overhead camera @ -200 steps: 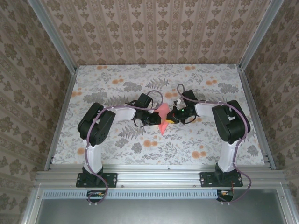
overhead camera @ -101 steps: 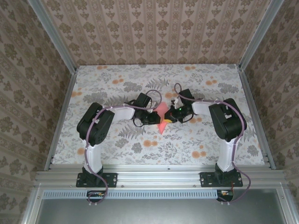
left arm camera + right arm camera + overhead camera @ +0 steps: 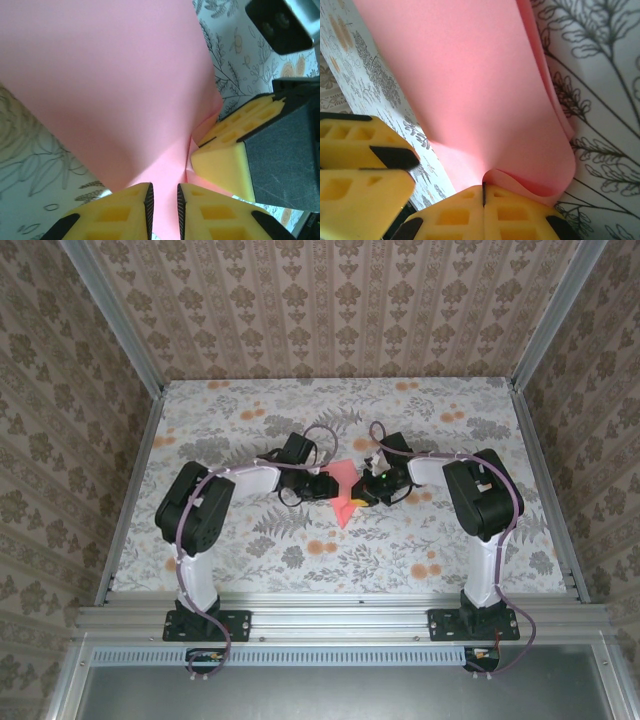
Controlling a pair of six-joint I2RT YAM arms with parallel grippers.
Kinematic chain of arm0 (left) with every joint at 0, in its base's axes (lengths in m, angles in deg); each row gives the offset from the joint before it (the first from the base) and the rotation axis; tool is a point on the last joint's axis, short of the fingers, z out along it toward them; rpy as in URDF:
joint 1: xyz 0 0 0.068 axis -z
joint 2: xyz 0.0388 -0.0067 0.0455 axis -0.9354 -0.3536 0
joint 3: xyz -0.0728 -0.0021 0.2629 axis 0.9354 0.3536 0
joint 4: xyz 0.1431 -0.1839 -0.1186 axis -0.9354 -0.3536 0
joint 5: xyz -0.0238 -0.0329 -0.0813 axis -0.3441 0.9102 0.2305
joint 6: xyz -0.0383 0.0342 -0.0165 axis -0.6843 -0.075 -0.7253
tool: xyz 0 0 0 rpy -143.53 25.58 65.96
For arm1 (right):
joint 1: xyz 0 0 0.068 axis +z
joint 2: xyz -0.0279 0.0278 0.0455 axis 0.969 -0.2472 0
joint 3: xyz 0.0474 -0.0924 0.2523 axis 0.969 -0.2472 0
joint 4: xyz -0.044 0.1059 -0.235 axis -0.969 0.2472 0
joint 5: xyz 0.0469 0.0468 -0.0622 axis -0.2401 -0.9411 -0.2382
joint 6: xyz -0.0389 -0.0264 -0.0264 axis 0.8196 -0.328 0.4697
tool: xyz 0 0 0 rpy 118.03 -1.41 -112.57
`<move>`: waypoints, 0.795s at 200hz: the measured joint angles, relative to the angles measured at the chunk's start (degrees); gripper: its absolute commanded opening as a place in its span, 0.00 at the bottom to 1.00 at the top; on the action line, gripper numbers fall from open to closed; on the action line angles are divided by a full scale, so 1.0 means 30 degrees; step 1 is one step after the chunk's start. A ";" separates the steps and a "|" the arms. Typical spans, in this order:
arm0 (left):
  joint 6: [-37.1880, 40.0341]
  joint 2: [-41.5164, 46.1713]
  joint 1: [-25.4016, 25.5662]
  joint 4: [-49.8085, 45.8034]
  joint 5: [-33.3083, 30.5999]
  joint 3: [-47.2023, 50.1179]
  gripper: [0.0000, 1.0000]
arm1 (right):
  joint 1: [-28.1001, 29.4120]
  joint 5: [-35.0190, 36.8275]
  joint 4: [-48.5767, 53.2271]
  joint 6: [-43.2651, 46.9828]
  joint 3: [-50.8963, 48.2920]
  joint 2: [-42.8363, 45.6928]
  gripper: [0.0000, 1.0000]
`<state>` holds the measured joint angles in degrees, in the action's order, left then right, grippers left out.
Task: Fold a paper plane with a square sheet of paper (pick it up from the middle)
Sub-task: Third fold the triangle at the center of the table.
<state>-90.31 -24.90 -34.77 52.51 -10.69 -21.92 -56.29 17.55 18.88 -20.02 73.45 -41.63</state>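
The left gripper (image 3: pixel 164 197) is letting go. A moment ago its two yellow fingers were squeezed together. Now there is a thin gap between them, and pink shows in that gap. The left arm's elbow has also swung out to the left. The right gripper (image 3: pixel 483 194) has not changed: its fingers are pressed tight together on a curled edge of the pink paper (image 3: pixel 470 90). So the right gripper is now the one holding it. The paper sits in the middle of the flowery table (image 3: pixel 230 420), right between the two grippers, and from above it looks like a pointy shape with its tip toward the arms. It is partly folded, not a thin plane yet. I think the left gripper is getting free so it can grab a new spot for the next fold.
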 measured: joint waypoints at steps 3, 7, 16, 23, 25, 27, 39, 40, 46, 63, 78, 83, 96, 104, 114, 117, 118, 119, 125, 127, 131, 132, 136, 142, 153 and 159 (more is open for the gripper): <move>0.0007 -0.0007 -0.0058 -0.0007 -0.0007 -0.0007 0.23 | 0.0000 0.0007 0.0007 0.0000 0.0007 0.0000 0.07; 0.0007 -0.0007 -0.0146 -0.0051 0.0000 -0.0022 0.23 | 0.0000 0.0015 0.0029 0.0007 0.0015 0.0000 0.07; 0.0007 -0.0007 -0.0321 -0.0189 0.0066 -0.0102 0.23 | 0.0029 0.0029 0.0080 0.0000 0.0022 0.0000 0.07; 0.0007 -0.0036 -0.0430 -0.0284 0.0102 -0.0211 0.22 | 0.0044 0.0058 0.0124 0.0007 0.0029 0.0000 0.07; 0.0007 -0.0058 -0.0452 -0.0328 0.0131 -0.0262 0.22 | 0.0044 0.0058 0.0124 0.0007 0.0029 0.0000 0.07; 0.0015 -0.0066 -0.0495 -0.0364 0.0160 -0.0313 0.22 | 0.0051 0.0058 0.0131 0.0007 0.0029 0.0000 0.07; 0.0015 -0.0328 -0.0619 -0.0430 0.0240 -0.0699 0.22 | 0.0051 0.0066 0.0153 0.0007 0.0051 0.0000 0.07; 0.0015 -0.0342 -0.0627 -0.0430 0.0255 -0.0729 0.22 | 0.0051 0.0066 0.0160 0.0007 0.0051 0.0000 0.07; 0.0022 -0.0546 -0.0648 -0.0430 0.0291 -0.0940 0.22 | 0.0051 0.0066 0.0182 0.0015 0.0058 0.0000 0.08; 0.0022 -0.1049 -0.0648 -0.0430 0.0423 -0.1311 0.21 | 0.0066 0.0073 0.0321 0.0087 0.0095 0.0000 0.07; 0.0029 -0.1508 -0.0641 -0.0452 0.0546 -0.1494 0.21 | 0.0087 0.0073 0.0444 0.0233 0.0153 0.0000 0.07; 0.0029 -0.1639 -0.0641 -0.0452 0.0590 -0.1530 0.20 | 0.0087 0.0073 0.0459 0.0291 0.0175 0.0000 0.07; 0.0044 -0.1931 -0.0648 -0.0459 0.0670 -0.1566 0.20 | 0.0102 0.0073 0.0554 0.0357 0.0248 0.0000 0.07; 0.0058 -0.2018 -0.0648 -0.0444 0.0801 -0.1588 0.20 | 0.0109 0.0087 0.0619 0.0364 0.0291 0.0000 0.07; 0.0073 -0.2018 -0.0656 -0.0430 0.0852 -0.1617 0.20 | 0.0124 0.0124 0.0670 0.0372 0.0335 0.0000 0.07; 0.0073 -0.2018 -0.0648 -0.0430 0.0852 -0.1617 0.19 | 0.0138 0.0146 0.0699 0.0372 0.0350 0.0000 0.07; 0.0080 -0.2018 -0.0648 -0.0430 0.0852 -0.1617 0.19 | 0.0146 0.0146 0.0707 0.0372 0.0357 0.0000 0.07; 0.0073 -0.2018 -0.0648 -0.0437 0.0860 -0.1617 0.19 | 0.0146 0.0153 0.0714 0.0372 0.0364 0.0000 0.07; 0.0080 -0.2025 -0.0648 -0.0444 0.0867 -0.1617 0.19 | 0.0175 0.0219 0.0787 0.0372 0.0408 0.0000 0.07; 0.0080 -0.2033 -0.0648 -0.0437 0.0867 -0.1617 0.19 | 0.0182 0.0226 0.0794 0.0372 0.0415 0.0000 0.07; 0.0080 -0.2040 -0.0648 -0.0430 0.0867 -0.1617 0.19 | 0.0204 0.0262 0.0823 0.0379 0.0444 0.0000 0.07; 0.0080 -0.2047 -0.0648 -0.0437 0.0874 -0.1617 0.19 | 0.0211 0.0277 0.0831 0.0379 0.0452 0.0000 0.08; 0.0080 -0.2055 -0.0648 -0.0423 0.0882 -0.1617 0.19 | 0.0219 0.0306 0.0860 0.0386 0.0481 0.0000 0.08; 0.0080 -0.2069 -0.0648 -0.0423 0.0918 -0.1617 0.19 | 0.0262 0.0364 0.0925 0.0423 0.0539 0.0000 0.08; 0.0087 -0.2106 -0.0648 -0.0423 0.0969 -0.1617 0.18 | 0.0328 0.0408 0.0933 0.0430 0.0612 0.0000 0.08; 0.0087 -0.2120 -0.0648 -0.0415 0.1005 -0.1617 0.18 | 0.0364 0.0437 0.0947 0.0430 0.0656 -0.0007 0.09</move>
<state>-90.05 -31.26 -36.71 51.26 -7.68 -26.77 -55.19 18.86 21.72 -18.73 75.41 -41.65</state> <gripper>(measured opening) 0.186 0.080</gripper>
